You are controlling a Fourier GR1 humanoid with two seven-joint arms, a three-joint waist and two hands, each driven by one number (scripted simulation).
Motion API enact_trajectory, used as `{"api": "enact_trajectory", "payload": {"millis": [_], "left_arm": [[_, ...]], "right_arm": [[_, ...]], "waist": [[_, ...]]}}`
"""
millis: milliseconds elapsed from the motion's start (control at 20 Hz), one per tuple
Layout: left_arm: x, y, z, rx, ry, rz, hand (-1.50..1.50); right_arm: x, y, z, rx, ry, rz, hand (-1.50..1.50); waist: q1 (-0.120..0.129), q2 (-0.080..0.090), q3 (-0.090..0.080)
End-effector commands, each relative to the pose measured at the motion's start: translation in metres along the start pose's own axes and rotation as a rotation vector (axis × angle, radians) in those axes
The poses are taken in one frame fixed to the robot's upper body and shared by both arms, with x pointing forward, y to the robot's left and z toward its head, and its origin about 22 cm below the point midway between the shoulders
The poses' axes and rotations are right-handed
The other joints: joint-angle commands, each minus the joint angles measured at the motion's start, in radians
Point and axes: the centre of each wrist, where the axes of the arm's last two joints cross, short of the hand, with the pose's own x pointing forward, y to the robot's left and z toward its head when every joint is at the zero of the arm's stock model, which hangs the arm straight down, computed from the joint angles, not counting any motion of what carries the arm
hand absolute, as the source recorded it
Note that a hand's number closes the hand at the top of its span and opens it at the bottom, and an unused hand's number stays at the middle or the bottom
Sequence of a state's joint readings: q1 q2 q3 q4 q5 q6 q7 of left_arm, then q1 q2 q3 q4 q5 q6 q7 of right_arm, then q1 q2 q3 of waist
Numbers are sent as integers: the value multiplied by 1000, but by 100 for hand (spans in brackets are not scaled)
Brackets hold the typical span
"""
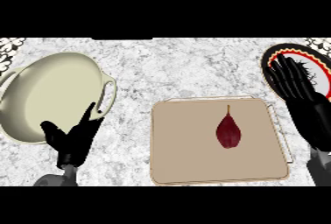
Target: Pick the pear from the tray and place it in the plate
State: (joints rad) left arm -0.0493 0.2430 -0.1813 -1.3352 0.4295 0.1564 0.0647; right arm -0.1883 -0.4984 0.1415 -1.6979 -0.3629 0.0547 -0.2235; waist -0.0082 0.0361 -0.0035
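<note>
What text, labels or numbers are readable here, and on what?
None readable.
Pear, tray and cream pan: plain, no markings.
Plate: red and black rim pattern only, no lettering.
Counter: speckled stone, nothing written.

pear (pixel 229 133) on tray (pixel 187 166) (plate (pixel 321 61) right, behind).

Right hand (pixel 297 87) hides much of plate (pixel 318 59), prob. round.
</note>
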Motion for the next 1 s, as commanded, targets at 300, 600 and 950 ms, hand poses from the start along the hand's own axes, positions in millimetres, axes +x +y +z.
{"api": "enact_trajectory", "payload": {"millis": [300,600,950], "left_arm": [[18,19,-6,116,-43,-237,0],[12,20,-3,164,-47,-304,0],[27,0,-12,148,-77,-312,0]], "right_arm": [[35,-42,-29,204,174,496,150],[-57,-2,40,-122,214,424,150],[-95,-15,65,108,89,106,-150]], "waist": [[5,-59,-28],[4,-28,9],[14,-32,5]]}}
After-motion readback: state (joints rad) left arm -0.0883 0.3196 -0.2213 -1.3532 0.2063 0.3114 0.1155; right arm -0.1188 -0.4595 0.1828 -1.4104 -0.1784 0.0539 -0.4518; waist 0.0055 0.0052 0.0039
